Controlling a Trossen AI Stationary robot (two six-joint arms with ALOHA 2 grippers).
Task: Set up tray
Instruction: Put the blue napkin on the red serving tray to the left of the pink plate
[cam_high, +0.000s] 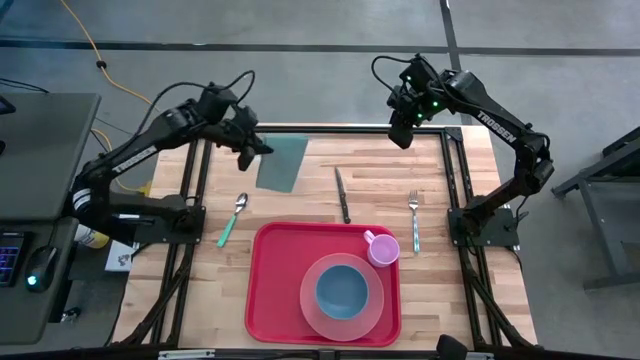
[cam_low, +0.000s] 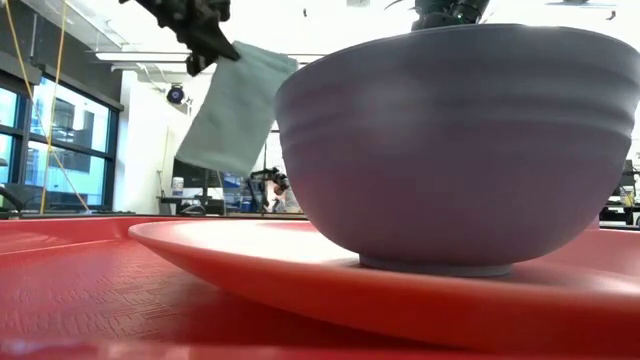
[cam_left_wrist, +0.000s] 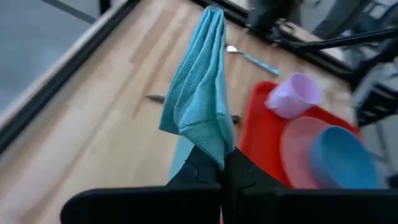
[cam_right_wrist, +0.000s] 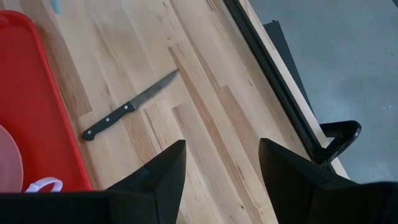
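The red tray (cam_high: 275, 300) lay at the near edge of the wooden table (cam_high: 470, 300), roughly in the middle. On it sat a round pink plate (cam_high: 312, 310) toward the tray's right side, with a blue bowl (cam_high: 342, 290) resting in the plate's centre. A small lilac cup (cam_high: 381, 248) stood in the tray's far right corner, just beyond the plate's rim.

Farther back, off the tray, the cutlery lay on the bare wood. A spoon with a green handle (cam_high: 232, 220) was to the tray's left, a fork with a pale blue handle (cam_high: 414, 222) to its right, and a black-handled knife (cam_high: 342, 195) lay just past the tray's far edge, pointing away from it.

Beyond those, the left gripper (cam_high: 246, 146) hung above the far left part of the table, its fingers pinched tight on the top corner of a teal cloth (cam_high: 281, 162), which dangled in loose folds below it, clear of the wood.

At the far right, the right gripper (cam_high: 400, 130) hovered over the back edge of the table, its fingers partly open with nothing between them
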